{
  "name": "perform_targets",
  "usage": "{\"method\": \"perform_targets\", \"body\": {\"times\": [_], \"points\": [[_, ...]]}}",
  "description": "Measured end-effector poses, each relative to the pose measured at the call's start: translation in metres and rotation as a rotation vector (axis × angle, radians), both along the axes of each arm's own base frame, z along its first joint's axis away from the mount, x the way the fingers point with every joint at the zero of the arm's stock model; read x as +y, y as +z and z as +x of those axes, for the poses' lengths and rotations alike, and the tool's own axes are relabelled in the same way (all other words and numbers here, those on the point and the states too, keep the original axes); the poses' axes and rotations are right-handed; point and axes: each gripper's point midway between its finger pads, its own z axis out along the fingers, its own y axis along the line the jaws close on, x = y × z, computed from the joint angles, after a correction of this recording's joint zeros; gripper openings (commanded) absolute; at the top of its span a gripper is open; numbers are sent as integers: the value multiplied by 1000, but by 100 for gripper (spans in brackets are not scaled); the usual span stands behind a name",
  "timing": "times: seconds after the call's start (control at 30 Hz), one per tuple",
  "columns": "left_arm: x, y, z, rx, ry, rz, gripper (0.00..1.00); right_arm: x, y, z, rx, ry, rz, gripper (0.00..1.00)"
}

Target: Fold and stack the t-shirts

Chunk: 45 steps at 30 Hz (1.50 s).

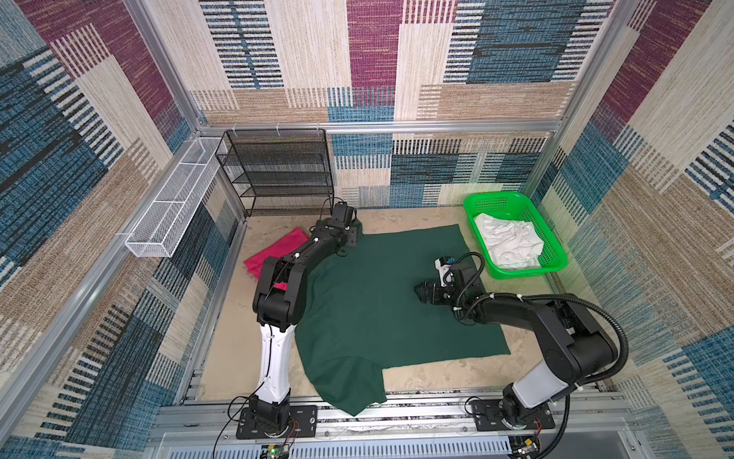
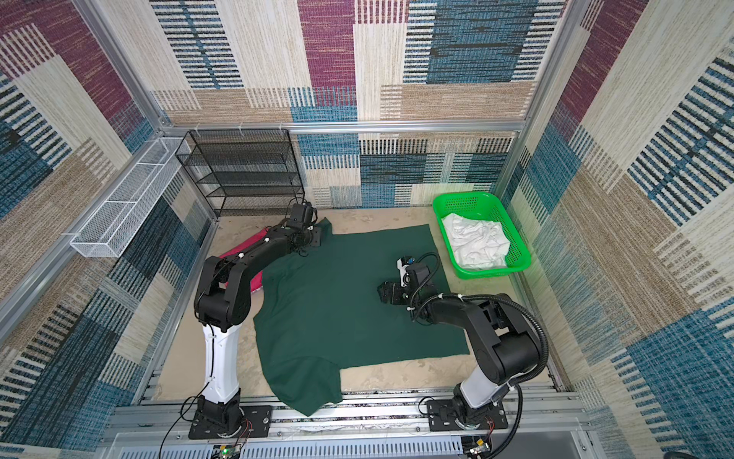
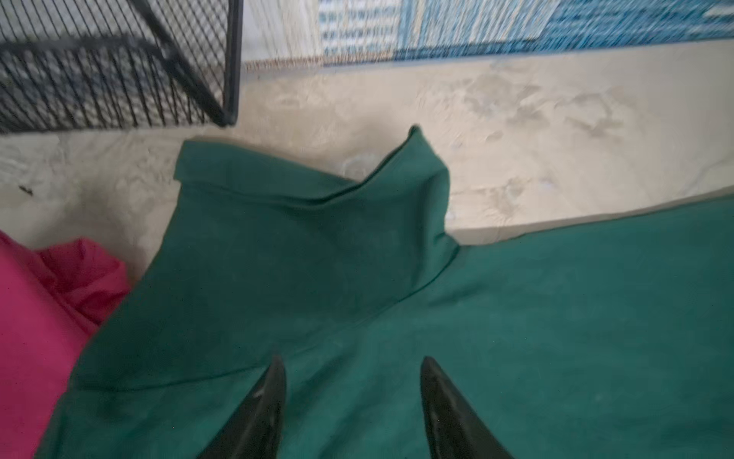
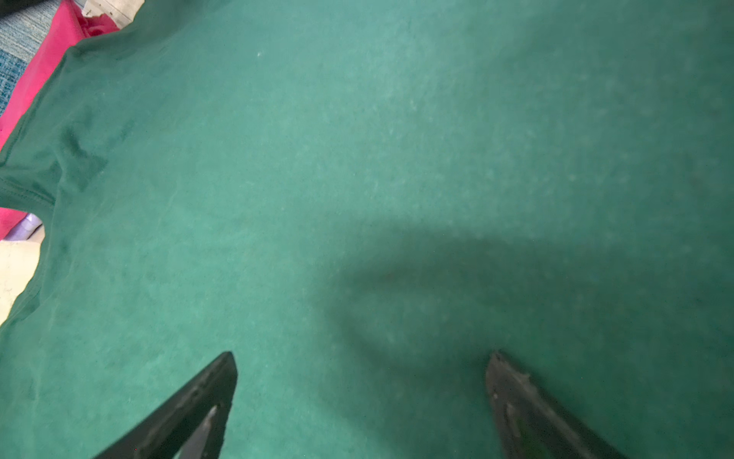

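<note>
Two shirts on the sandy worktop (image 1: 437, 377). Dark green shirt (image 1: 381, 302) spread almost flat across the middle, back hem toward the right, one sleeve draped over the front edge onto the metal rail (image 1: 417, 405). Other sleeve rumpled at the far left corner, cuff turned over, just short of the black mesh rack (image 1: 278, 171). Pink shirt (image 1: 274, 254) bunched to the left of the green one, touching it, with the green edge lying over part of it; partly hidden behind the left arm in both top views.

Left hand (image 3: 353, 361) poised over the green shirt by that far sleeve, fingers parted, nothing between them. Cannot tell whether the tips touch the cloth.

Right hand (image 4: 361, 354) over the right half of the green shirt, pointing left, fingers spread wide and empty, with a soft shadow on the cloth beneath.

Green plastic basket (image 1: 512, 198) at the far right corner, clear of the shirt, with crumpled white cloth (image 1: 508, 242) inside. White wire tray (image 1: 170, 214) fixed along the left wall.
</note>
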Motion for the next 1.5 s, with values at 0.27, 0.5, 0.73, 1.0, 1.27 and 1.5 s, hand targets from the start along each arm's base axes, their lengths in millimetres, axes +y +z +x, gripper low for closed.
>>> {"method": "perform_targets", "body": {"times": [0.27,0.5,0.73,1.0,1.27,1.5], "points": [[7,-25,8,43,62,23,56,-13,1,-14,23,-49,-9,99],[-1,-35,40,34,77,20,57,-24,-2,-24,59,-119,-2,99],[-5,-31,55,47,87,9,57,-21,1,-17,69,-130,4,99],[12,-22,-110,286,26,19,57,-23,1,-14,119,-128,-43,99],[48,-62,-230,478,113,21,59,-18,-4,2,105,-113,-55,99],[31,-69,-176,431,131,-46,59,-12,-3,24,68,-106,-52,99]]}}
